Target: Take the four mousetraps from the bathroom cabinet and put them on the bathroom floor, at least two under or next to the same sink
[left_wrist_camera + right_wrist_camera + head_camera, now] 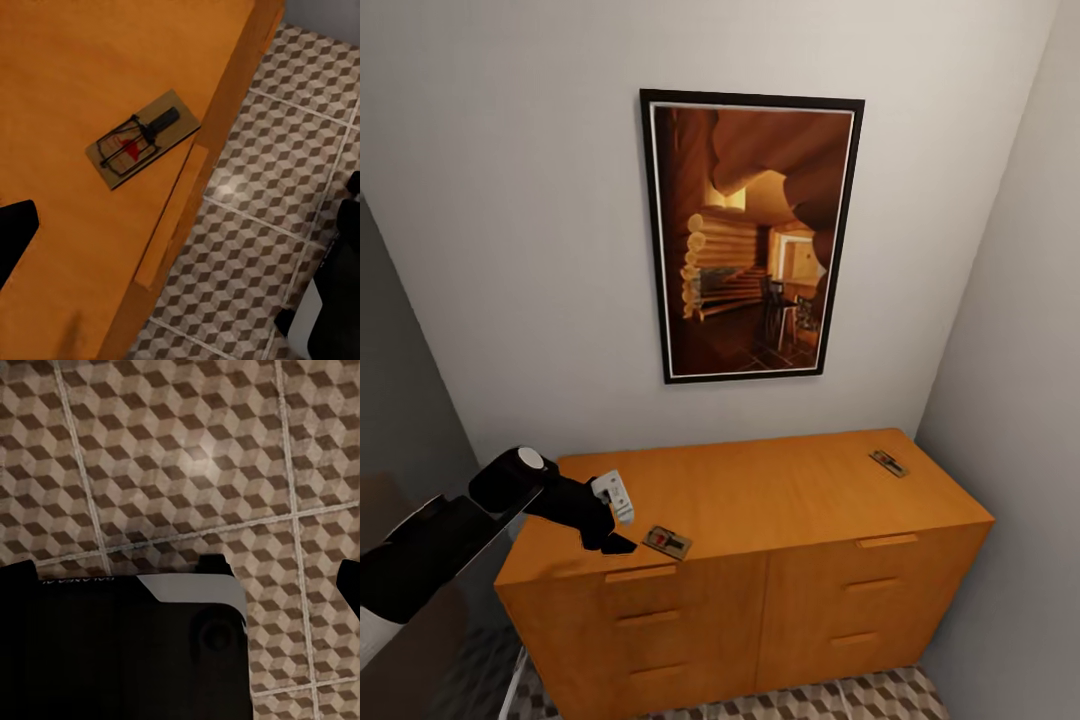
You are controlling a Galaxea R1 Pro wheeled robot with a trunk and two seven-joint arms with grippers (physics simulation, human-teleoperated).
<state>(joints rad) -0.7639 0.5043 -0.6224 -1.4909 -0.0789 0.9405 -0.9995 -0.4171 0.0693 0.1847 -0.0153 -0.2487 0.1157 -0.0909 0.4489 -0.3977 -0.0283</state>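
**Left arm lines up on the nearest mousetrap**

The left end effector (610, 530) hovers over the cabinet's (780, 490) front-left edge, just beside the near mousetrap (667, 542), likely positioned for a pick; whether its fingers are spread I cannot tell. The trap lies flat by the edge, above the bathroom floor (277, 202). A 2nd mousetrap (889, 462) sits at the far-right corner. Behind hangs a framed picture (750, 240).
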